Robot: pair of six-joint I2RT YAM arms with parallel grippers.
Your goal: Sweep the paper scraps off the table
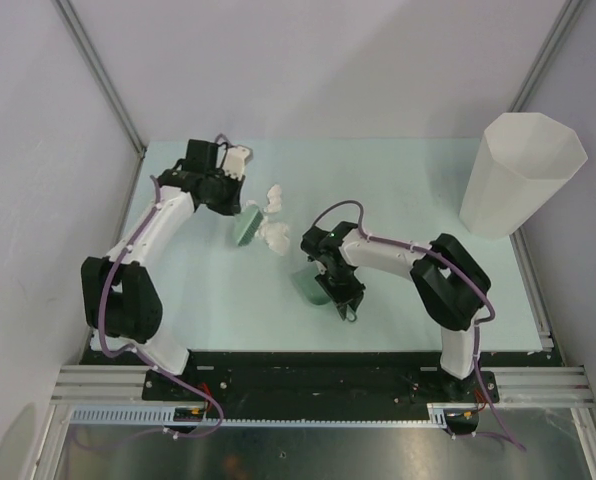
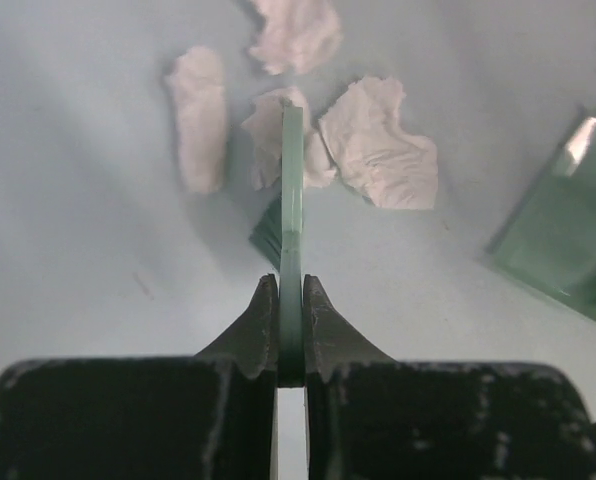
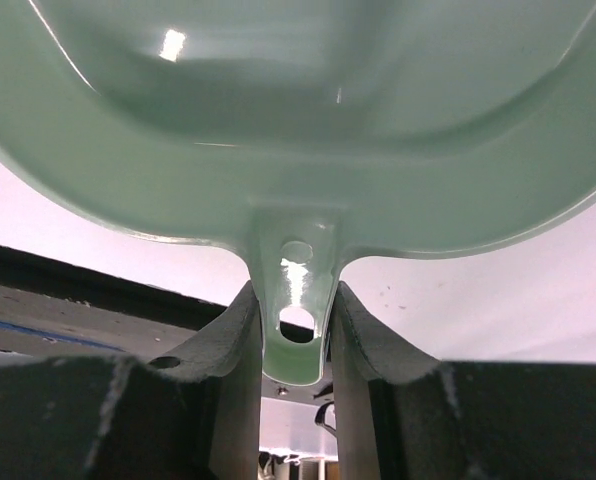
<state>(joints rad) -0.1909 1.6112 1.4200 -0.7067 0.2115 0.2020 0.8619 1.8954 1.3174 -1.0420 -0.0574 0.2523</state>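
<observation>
text: none readable | labels: none | numbers: none | signs: none

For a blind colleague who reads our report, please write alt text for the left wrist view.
The left gripper is shut on a thin green brush seen edge-on, its far end at a cluster of crumpled white paper scraps on the pale green table. A corner of the green dustpan shows at the right edge.

On the table [image 1: 398, 190], paper scraps [image 1: 275, 235] lay left of centre, just right of the brush [image 1: 245, 226]; dustpan [image 1: 308, 285] sat near them, rightward and nearer the front; bin [image 1: 521, 172] stood in the far right corner.
</observation>
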